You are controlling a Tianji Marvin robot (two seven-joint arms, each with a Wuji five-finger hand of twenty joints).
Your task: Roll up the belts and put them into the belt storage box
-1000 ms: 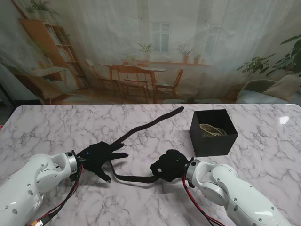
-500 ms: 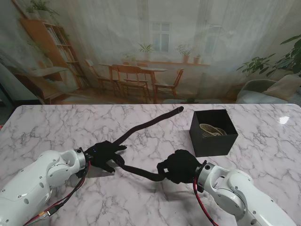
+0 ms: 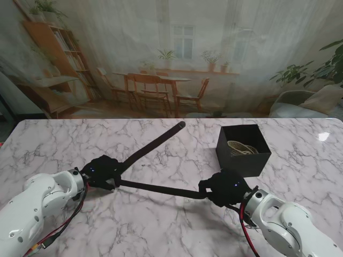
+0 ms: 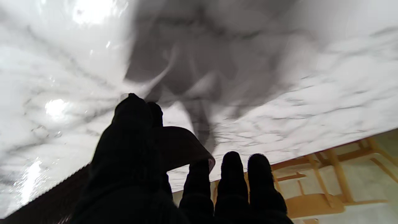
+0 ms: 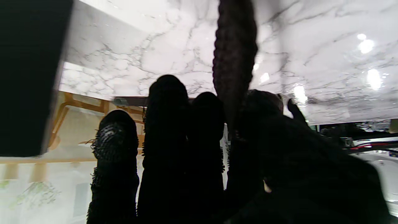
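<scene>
We hold one dark belt with both hands over the marble table. Left hand sits toward the table's left side, fingers part open around the belt at its bend. In the left wrist view the belt passes between thumb and fingers, wrapped over the hand; the table there is blurred.

From our left hand one length of belt runs straight to our right hand, taut and apparently off the surface. The other length runs diagonally away toward the table's far edge, its tip near the middle of that edge.

Right hand is closed on the belt's near end, nearer to us than the box and just beside its front wall. In the right wrist view the braided belt leaves the hand between thumb and fingers; the box wall fills one side of that view.

The black box stands open toward the table's right side, well in from the right edge. A pale coiled belt already lies inside. The dark belt is wholly outside the box, not rolled.

Both forearms are white, rising from the near corners.
</scene>
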